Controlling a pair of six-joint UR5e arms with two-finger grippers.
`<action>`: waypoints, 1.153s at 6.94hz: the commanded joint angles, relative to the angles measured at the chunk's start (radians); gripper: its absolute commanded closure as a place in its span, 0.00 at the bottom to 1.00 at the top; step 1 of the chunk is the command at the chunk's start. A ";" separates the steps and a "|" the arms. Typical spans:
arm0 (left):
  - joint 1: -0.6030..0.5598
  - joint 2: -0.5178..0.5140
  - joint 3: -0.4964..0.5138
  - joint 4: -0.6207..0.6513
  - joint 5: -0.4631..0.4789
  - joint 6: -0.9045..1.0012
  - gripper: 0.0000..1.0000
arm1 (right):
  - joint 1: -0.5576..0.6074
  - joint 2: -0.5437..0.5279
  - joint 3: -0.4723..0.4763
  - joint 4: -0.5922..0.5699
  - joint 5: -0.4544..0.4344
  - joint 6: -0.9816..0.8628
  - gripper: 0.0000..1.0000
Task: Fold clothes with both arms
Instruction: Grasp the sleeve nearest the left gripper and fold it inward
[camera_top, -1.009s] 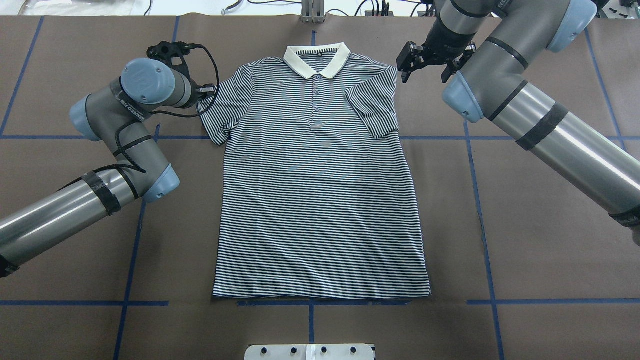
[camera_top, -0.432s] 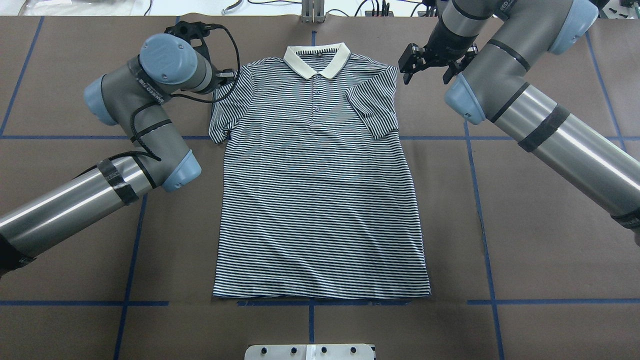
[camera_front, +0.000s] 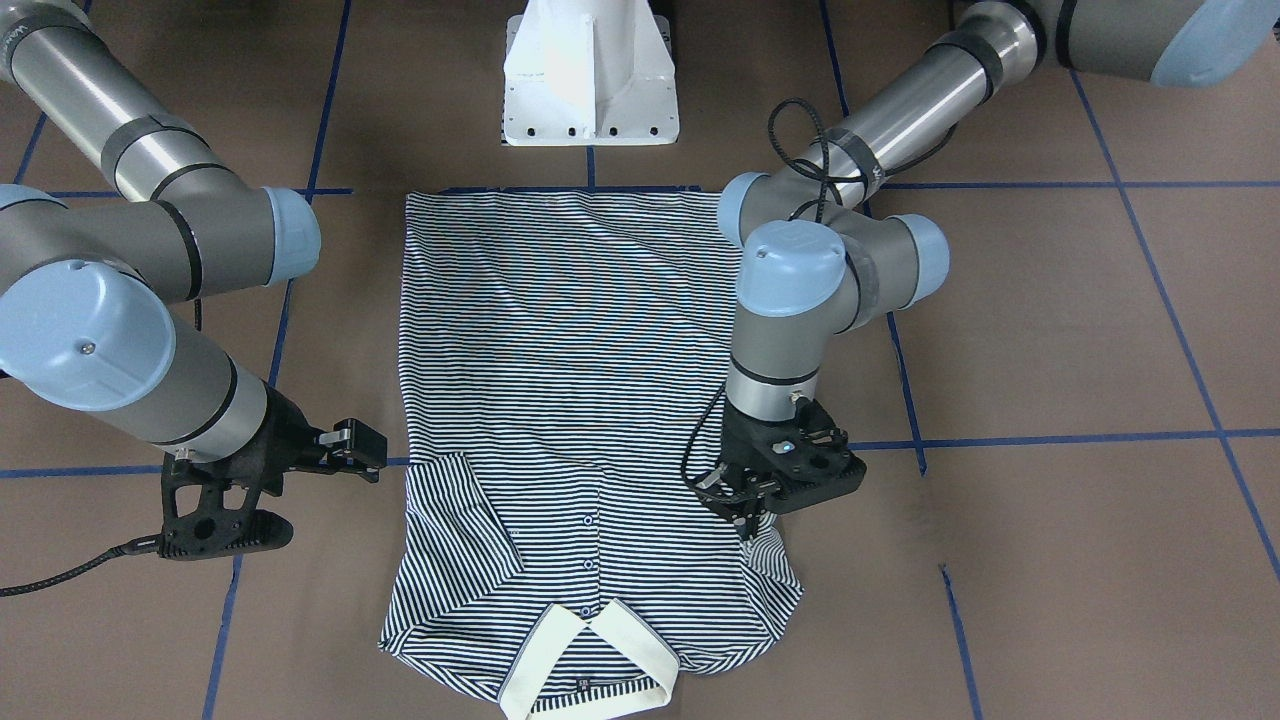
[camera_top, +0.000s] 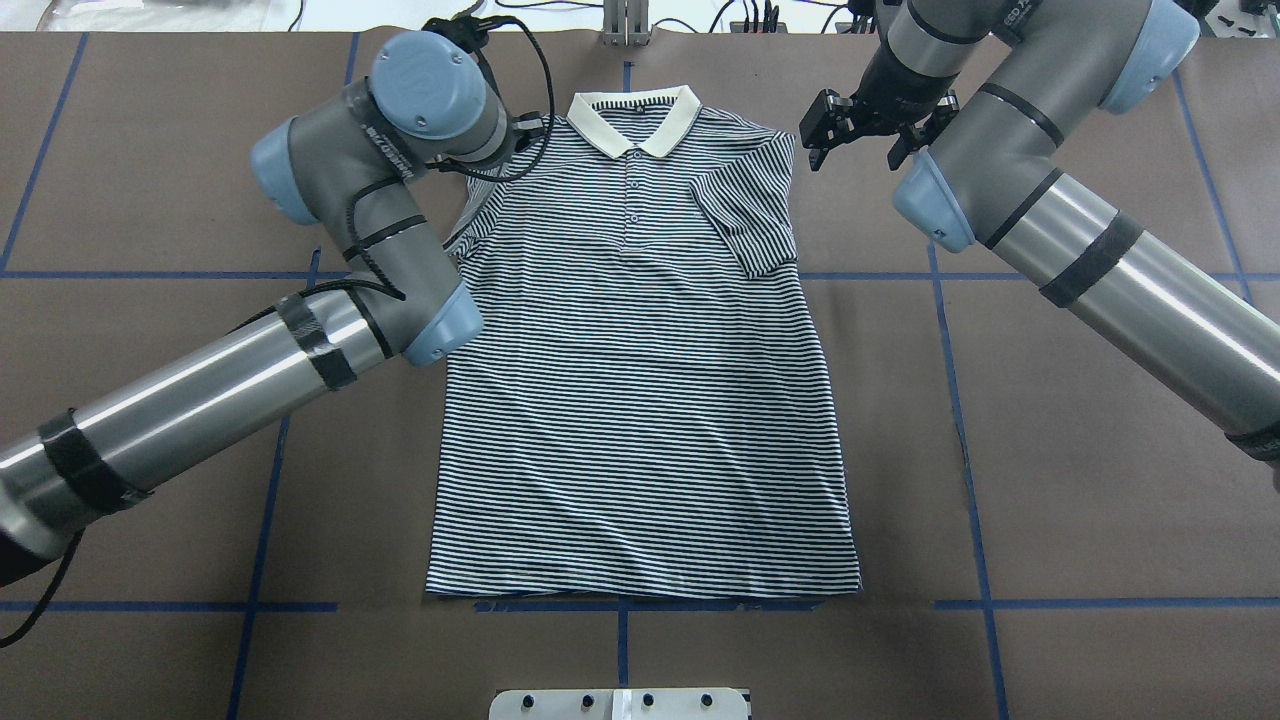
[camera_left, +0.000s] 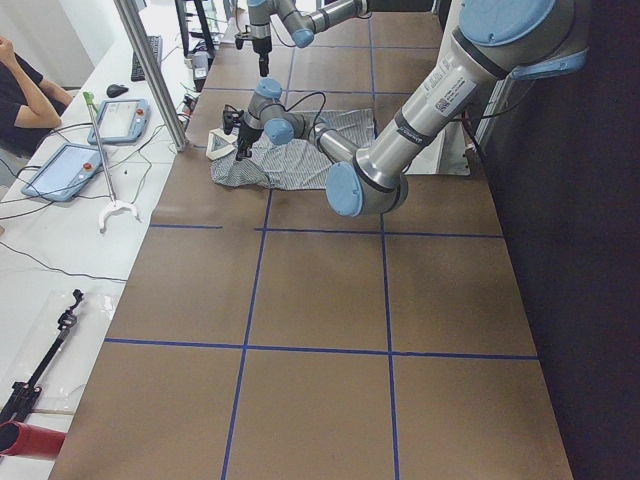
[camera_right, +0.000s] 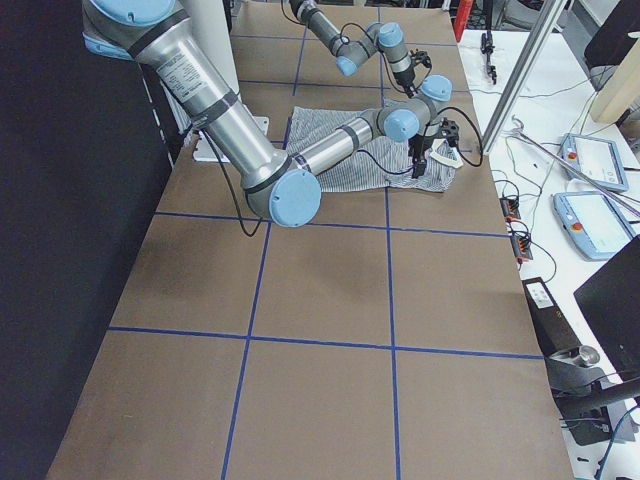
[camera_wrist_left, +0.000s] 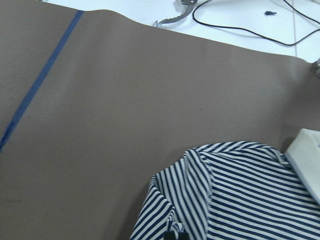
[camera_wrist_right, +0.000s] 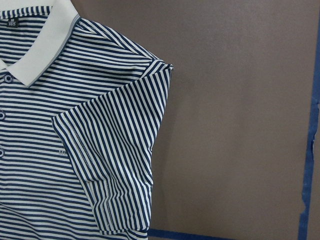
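At table (camera_top: 1050, 450) centre the shirt (camera_top: 640, 400) lies front up, collar (camera_top: 632, 115) on the side far from the robot and hem toward the robot. The body is flat and largely smooth. The right sleeve (camera_top: 750, 215) is folded inward and rests on the chest. The left sleeve (camera_top: 468, 228) is raised off the table and bunched.

The left gripper (camera_front: 747, 522) has its fingers pressed together on the edge of the left sleeve. The left wrist view shows striped cloth gathered at a fingertip. The right gripper (camera_top: 858, 135) hangs spread and empty just beside the right shoulder, clear of the cloth.

Step in hand, by judgement: the sleeve fold on the second side. The task appears to be at an early stage, as no fold of the body has been made.

The next move calls for the following:
- Carry the pinched sleeve inward over the shoulder seam.
- Lower it until it lies flat on the chest, mirroring the right sleeve.
- Open the fingers only once the cloth rests on the shirt.

Caution: too much lift or travel is likely to drag the shoulder and skew the collar. The body folds will then probably need both arms.
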 joint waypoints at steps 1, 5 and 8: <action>0.033 -0.088 0.174 -0.115 0.007 -0.046 1.00 | 0.000 -0.017 0.000 0.031 0.000 -0.001 0.00; 0.035 -0.094 0.169 -0.191 -0.006 -0.031 0.00 | 0.000 -0.017 -0.002 0.033 -0.003 -0.003 0.00; 0.030 0.129 -0.221 -0.066 -0.153 0.050 0.00 | -0.006 -0.069 0.116 -0.016 -0.004 0.042 0.00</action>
